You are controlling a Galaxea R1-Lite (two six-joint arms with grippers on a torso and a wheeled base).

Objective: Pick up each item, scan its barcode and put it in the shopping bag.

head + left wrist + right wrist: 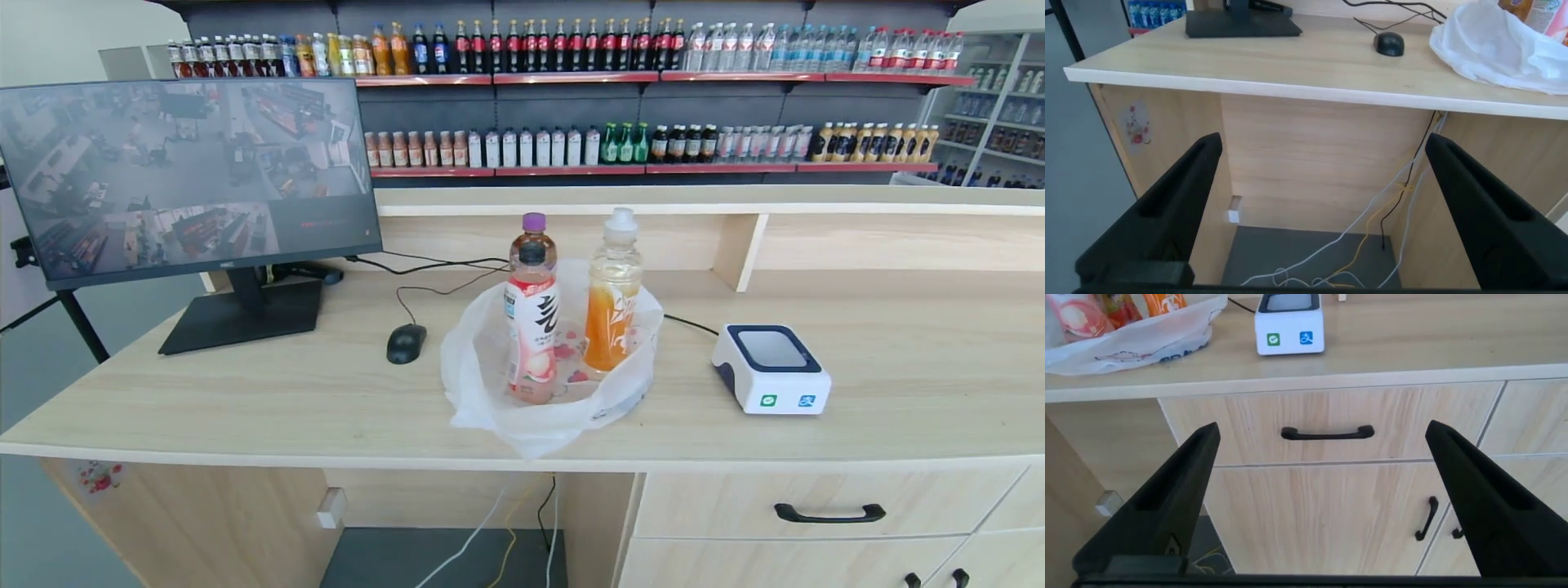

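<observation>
A white plastic shopping bag lies open on the counter with three bottles standing in it: a pink peach drink, an orange juice bottle and a purple-capped bottle behind them. The white barcode scanner sits to the bag's right. My left gripper hangs open below the counter's front edge, facing the knee space; the bag shows above it. My right gripper is open too, low in front of the drawers, below the scanner.
A monitor on its stand and a black mouse with cables occupy the counter's left. A drawer handle and cabinet handles face the right gripper. Cables hang under the counter. Drink shelves line the back.
</observation>
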